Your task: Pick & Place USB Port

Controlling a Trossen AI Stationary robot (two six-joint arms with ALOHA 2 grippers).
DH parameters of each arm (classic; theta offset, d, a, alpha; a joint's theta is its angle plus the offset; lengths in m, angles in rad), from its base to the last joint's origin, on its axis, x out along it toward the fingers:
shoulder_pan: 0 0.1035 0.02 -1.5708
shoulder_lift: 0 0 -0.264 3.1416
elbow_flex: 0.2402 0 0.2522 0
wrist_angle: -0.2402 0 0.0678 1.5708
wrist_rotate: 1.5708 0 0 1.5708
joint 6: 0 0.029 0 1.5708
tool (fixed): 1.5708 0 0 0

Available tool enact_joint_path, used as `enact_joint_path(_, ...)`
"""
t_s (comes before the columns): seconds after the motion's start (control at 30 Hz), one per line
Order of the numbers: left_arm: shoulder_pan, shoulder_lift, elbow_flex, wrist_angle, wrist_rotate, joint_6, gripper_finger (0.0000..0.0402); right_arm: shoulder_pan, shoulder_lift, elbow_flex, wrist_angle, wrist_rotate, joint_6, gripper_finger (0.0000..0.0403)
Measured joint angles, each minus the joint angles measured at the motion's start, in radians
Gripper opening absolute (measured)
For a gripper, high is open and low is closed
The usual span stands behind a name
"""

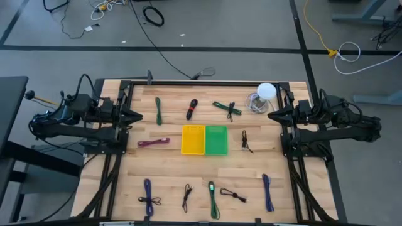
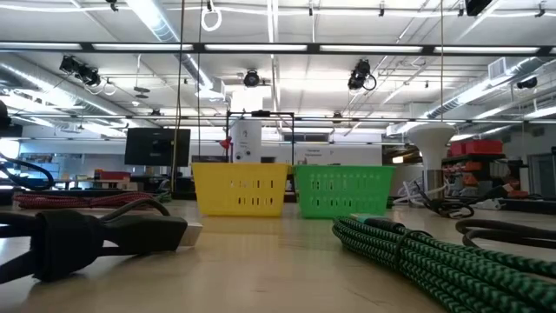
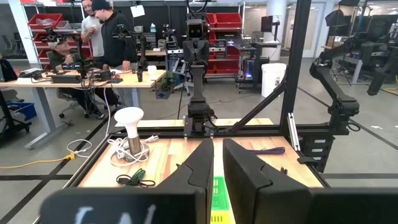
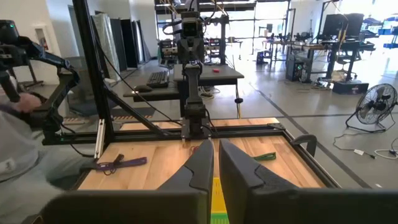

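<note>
Two small bins sit side by side at the table's middle, one yellow (image 1: 193, 139) and one green (image 1: 216, 139). Several bundled cables lie flat around them: a red and black one (image 1: 191, 108), a green one (image 1: 227, 108), a maroon one (image 1: 154, 142) and a black one (image 1: 246, 140). My left gripper (image 1: 139, 115) hovers at the table's left edge, shut and holding nothing. My right gripper (image 1: 271, 115) hovers at the right edge, also shut and holding nothing. Each wrist view shows its own fingers close together, the left gripper (image 3: 217, 144) and the right gripper (image 4: 216, 144).
A white lamp-like object with a coiled cord (image 1: 262, 95) stands at the far right corner. More cables lie along the near edge: purple (image 1: 148, 191), black (image 1: 186, 196), green (image 1: 213, 198), purple (image 1: 268, 191). A dark frame (image 1: 207, 82) borders the table. People stand in the room beyond.
</note>
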Motion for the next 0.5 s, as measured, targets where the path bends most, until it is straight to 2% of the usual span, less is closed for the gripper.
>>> enact_joint_path(0.5, 0.0, 0.0, 0.0, 0.013, 0.0, 0.001, 0.0039, 0.0, 0.0, 0.0, 0.0, 0.0, 0.0, 0.0032)
